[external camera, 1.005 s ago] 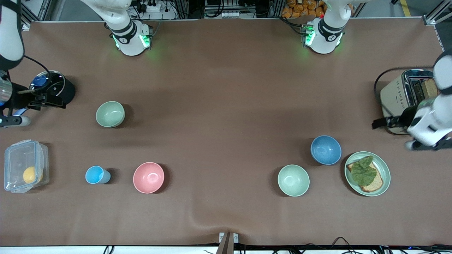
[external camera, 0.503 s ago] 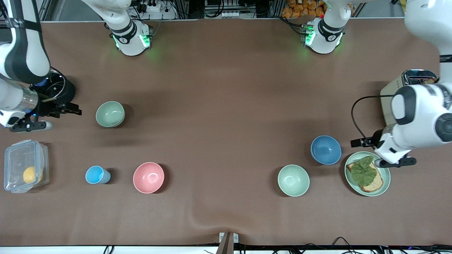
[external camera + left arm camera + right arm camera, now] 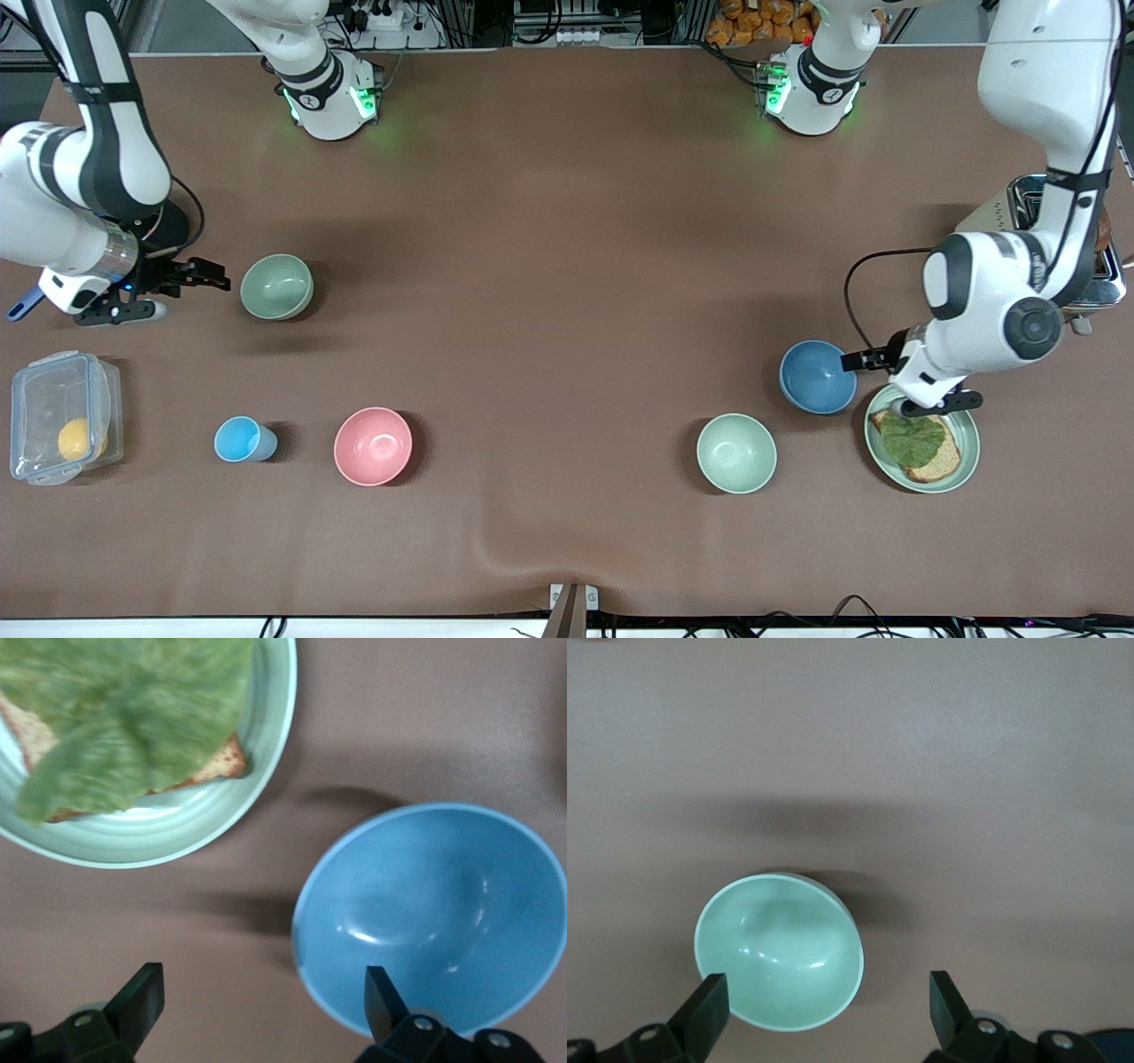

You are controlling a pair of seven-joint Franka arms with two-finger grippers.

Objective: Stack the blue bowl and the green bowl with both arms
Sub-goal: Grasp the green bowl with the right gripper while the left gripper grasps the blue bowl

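left gripper (image 3: 873, 383) fingers apart by blue bowl (image 3: 817, 377), right gripper (image 3: 182, 290) by green bowl (image 3: 276, 286)

A pink bowl (image 3: 373, 446), light-blue cup (image 3: 244, 439), lidded clear box (image 3: 60, 416), toaster (image 3: 1028, 208) and a plate (image 3: 966, 456) of bread and leaf sit on the bench (image 3: 567, 221).

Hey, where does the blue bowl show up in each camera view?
Front view: the blue bowl stands beside the plate with bread and leaf, toward the left arm's end of the table.
Left wrist view: it fills the lower right corner.
Right wrist view: not in it.
Shared landmark: the plate with bread and leaf, in front and left wrist views.
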